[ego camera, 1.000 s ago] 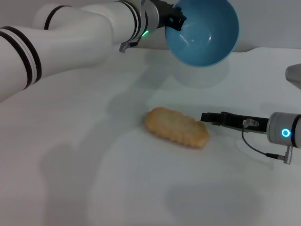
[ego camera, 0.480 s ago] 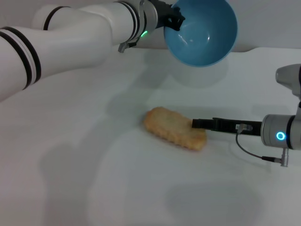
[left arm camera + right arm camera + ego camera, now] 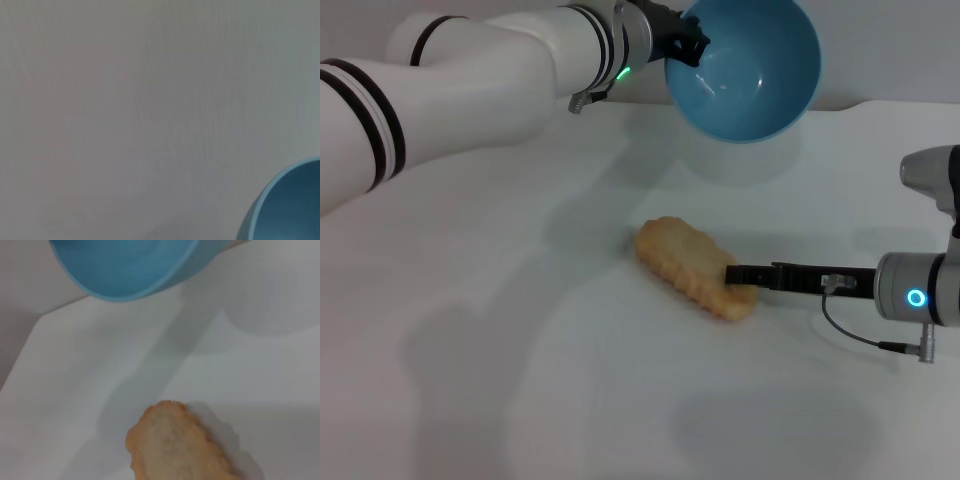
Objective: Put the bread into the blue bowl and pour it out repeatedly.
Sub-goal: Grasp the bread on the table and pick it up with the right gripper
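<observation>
My left gripper point(image 3: 688, 45) is shut on the rim of the blue bowl point(image 3: 750, 70), holding it in the air at the back of the table, tilted with its empty inside facing forward. A part of the blue bowl point(image 3: 285, 210) shows in the left wrist view, and the blue bowl point(image 3: 125, 265) hangs well beyond the bread in the right wrist view. The bread point(image 3: 690, 262) lies on the white table with its golden-tan flat side up. My right gripper point(image 3: 732, 272) comes in low from the right and touches the bread's right end. The bread point(image 3: 175, 445) sits close in the right wrist view.
The white table point(image 3: 520, 330) stretches around the bread. The bowl's shadow point(image 3: 745, 165) falls on it behind the bread. The table's back edge point(image 3: 905, 103) runs at the far right. My left arm point(image 3: 470, 70) spans the back left.
My right gripper has slid left along the table until it reached the bread's right end, and the bread has turned slightly. The bowl has stayed almost where it was.
</observation>
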Tool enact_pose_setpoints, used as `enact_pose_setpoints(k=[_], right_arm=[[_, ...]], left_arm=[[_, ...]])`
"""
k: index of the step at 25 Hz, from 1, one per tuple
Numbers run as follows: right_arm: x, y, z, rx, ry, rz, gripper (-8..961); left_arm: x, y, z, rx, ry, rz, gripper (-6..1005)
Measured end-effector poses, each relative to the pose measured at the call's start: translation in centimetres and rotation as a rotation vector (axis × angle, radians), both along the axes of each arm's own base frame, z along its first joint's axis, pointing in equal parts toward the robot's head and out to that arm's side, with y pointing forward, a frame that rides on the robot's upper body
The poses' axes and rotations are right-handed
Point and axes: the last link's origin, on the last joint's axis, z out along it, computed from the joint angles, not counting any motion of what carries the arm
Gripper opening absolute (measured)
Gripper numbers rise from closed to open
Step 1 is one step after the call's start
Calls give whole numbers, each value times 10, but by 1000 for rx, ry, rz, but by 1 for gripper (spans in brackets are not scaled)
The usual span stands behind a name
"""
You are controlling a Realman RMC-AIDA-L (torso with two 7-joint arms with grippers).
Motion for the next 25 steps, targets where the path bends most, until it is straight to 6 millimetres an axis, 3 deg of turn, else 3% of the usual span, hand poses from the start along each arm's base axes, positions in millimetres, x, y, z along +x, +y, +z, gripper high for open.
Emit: enact_pose_setpoints(k=[25], right_arm=[[-16,4,-8,-52,-9,21,619]], left_arm=[[-4,0,2,19,-27,9,0]])
